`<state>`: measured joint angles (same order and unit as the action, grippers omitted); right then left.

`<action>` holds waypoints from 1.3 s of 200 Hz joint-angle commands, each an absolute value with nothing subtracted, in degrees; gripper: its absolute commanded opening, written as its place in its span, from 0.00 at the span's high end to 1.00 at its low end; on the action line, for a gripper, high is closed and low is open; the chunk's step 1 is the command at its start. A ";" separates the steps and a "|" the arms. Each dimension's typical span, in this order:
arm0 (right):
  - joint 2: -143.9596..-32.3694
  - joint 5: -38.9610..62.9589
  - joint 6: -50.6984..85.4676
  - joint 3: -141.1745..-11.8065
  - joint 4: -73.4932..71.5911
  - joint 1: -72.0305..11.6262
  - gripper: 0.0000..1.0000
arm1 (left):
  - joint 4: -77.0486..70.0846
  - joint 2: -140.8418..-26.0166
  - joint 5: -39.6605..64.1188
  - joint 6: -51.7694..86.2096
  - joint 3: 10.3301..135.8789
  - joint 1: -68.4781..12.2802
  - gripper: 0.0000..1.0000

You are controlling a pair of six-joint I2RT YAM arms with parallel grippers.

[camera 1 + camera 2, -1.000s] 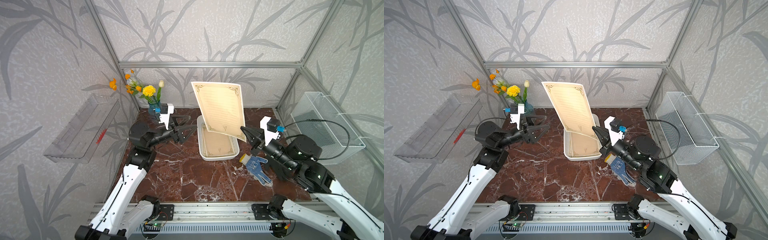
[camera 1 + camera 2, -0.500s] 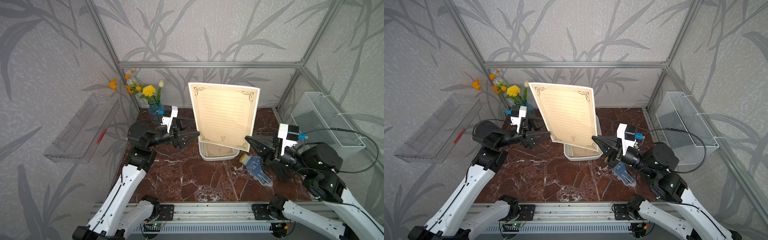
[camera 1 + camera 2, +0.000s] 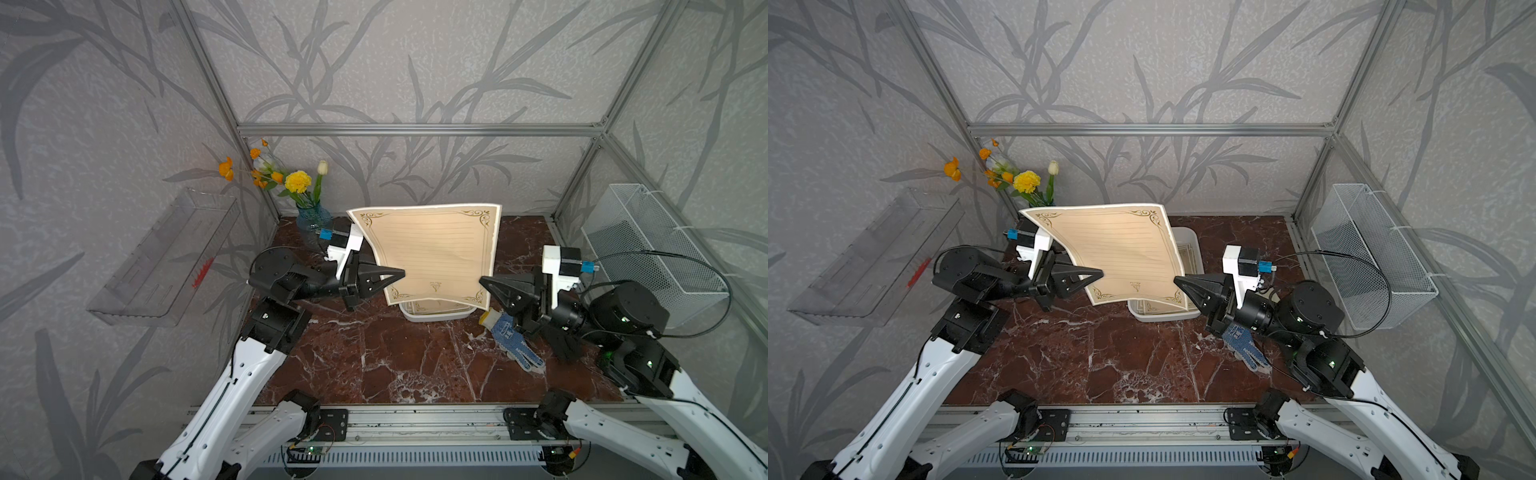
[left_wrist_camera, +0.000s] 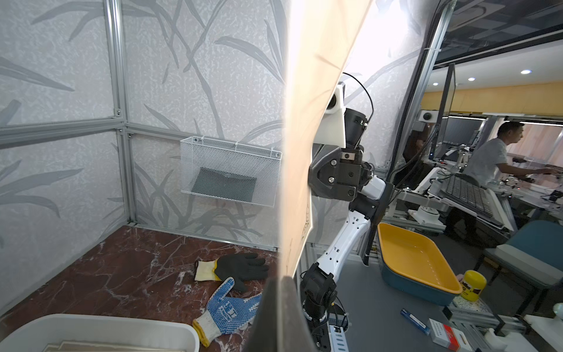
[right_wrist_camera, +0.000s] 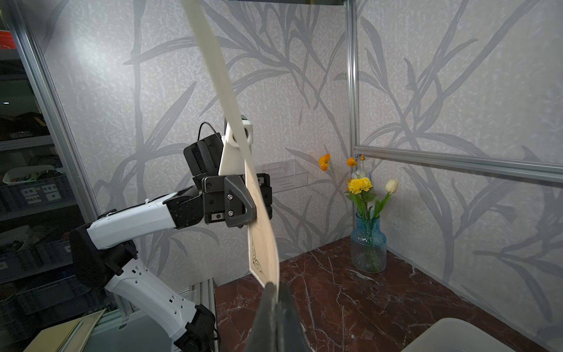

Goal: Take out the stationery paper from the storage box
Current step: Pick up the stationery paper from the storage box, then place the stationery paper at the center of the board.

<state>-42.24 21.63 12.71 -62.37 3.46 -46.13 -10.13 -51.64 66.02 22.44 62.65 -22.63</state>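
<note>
Paper [image 3: 432, 249] between left claw [image 3: 400, 272], right claw [image 3: 483, 279]

No word or number can be read with certainty in these views. The tan ruled paper sheet with dark scroll corners [image 3: 432, 249] carries only a small dark emblem [image 3: 434, 285] near its lower edge, without letters that I can make out. The white knitted glove with blue dots [image 4: 227, 307], lying on the brown marble bench [image 3: 374, 357], has a blue printed mark on its back which is too small to read. The white labels [image 5: 32, 192] on the dark storage bins [image 5: 64, 195] outside the cell, and the print on the small white and red box [image 4: 446, 335], are also too blurred to read.
</note>
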 commanded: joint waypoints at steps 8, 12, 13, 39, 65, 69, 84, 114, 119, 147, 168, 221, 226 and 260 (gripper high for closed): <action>-42.49 22.06 14.49 -62.01 2.01 -46.23 1.00 | -7.40 -49.96 63.98 20.57 63.89 -22.72 1.00; -42.50 21.58 14.69 -62.05 2.27 -46.23 1.00 | -6.12 -49.92 63.58 20.02 64.17 -22.68 1.00; -42.56 21.47 14.77 -62.05 2.32 -46.23 1.00 | -5.69 -49.92 63.47 19.81 64.21 -22.72 1.00; -44.14 18.14 16.44 -62.55 4.70 -46.23 0.40 | 9.55 -51.09 60.04 13.93 68.47 -20.78 1.00; -48.01 14.16 18.81 -64.25 6.88 -46.22 0.27 | 16.74 -54.77 64.47 15.23 70.41 -14.44 1.00; -48.93 14.27 19.04 -64.60 7.00 -46.23 0.26 | 17.82 -55.27 65.29 15.17 70.63 -13.43 1.00; -52.90 15.27 18.95 -66.45 7.92 -46.23 0.26 | 21.51 -57.34 68.33 13.99 71.06 -10.06 1.00; -59.64 8.04 16.75 -71.05 12.34 -46.23 0.23 | 30.21 -61.13 71.80 8.26 71.03 -4.15 1.00; -60.28 5.93 16.27 -71.79 13.20 -46.23 0.23 | 33.41 -61.89 71.98 6.14 71.38 -3.17 1.00; -63.37 1.01 14.83 -75.59 17.88 -44.99 0.24 | 45.71 -65.27 67.48 -4.19 73.09 -0.17 1.00; -65.47 -0.68 15.96 -78.44 21.94 -43.82 0.25 | 54.13 -68.36 61.94 -11.88 74.50 1.14 1.00; -69.38 2.98 16.50 -82.36 26.76 -43.62 0.29 | 59.58 -78.22 58.21 -16.36 76.36 7.02 1.00; -69.56 3.51 16.57 -82.35 26.62 -43.59 0.29 | 59.83 -79.34 58.27 -16.64 76.60 7.68 1.00; -70.87 5.15 16.74 -82.83 26.30 -43.60 0.30 | 63.46 -87.95 59.63 -18.06 79.09 11.72 1.00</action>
